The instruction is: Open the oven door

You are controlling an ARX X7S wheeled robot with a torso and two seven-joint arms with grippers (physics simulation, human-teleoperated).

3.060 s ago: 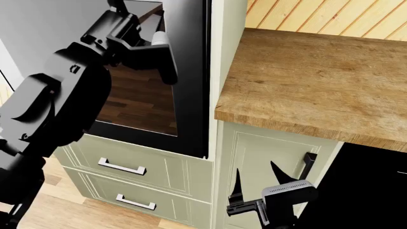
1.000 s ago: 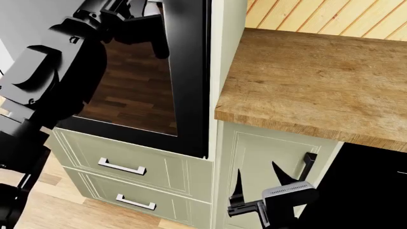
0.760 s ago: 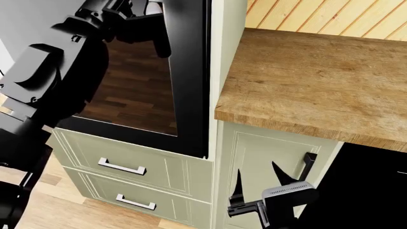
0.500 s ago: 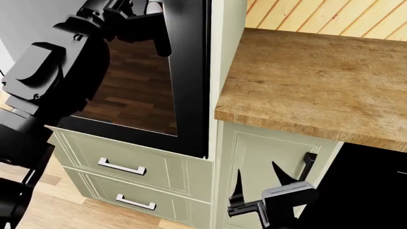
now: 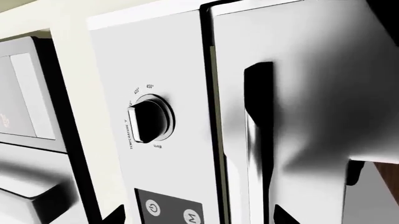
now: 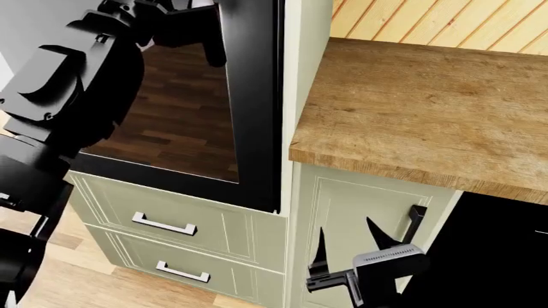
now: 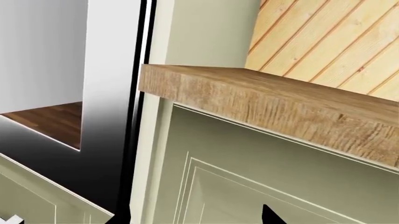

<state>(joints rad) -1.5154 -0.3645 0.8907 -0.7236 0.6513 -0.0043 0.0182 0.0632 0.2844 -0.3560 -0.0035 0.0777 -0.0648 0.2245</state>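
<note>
Working on the oven door (image 6: 248, 96), set in the tall cabinet column above two pale green drawers (image 6: 171, 218) and just left of the wooden countertop (image 6: 428, 109). Seeing its dark glass mirroring more of the wooden floor than three seconds ago, the reflection reaching higher up the pane. Reading that as the door beginning to tip outward at its top, though only slightly; judging the task as barely started, with nearly the whole swing left.

Reaching at the door's top edge with the left gripper (image 5: 199, 215), the arm having shifted upward and leftward over the last seconds. Showing two dark tips set well apart in the left wrist view, with the silver bar handle (image 5: 259, 140) running close beside one of them, so hooking rather than clamping, apparently. Facing the control panel (image 5: 168, 56) and its temperature knob (image 5: 148, 117) just beside the handle.

Hanging unmoved, low by the pale green cabinet door (image 6: 360, 205), the right gripper (image 6: 347, 247), its prongs spread and holding nothing.
</note>
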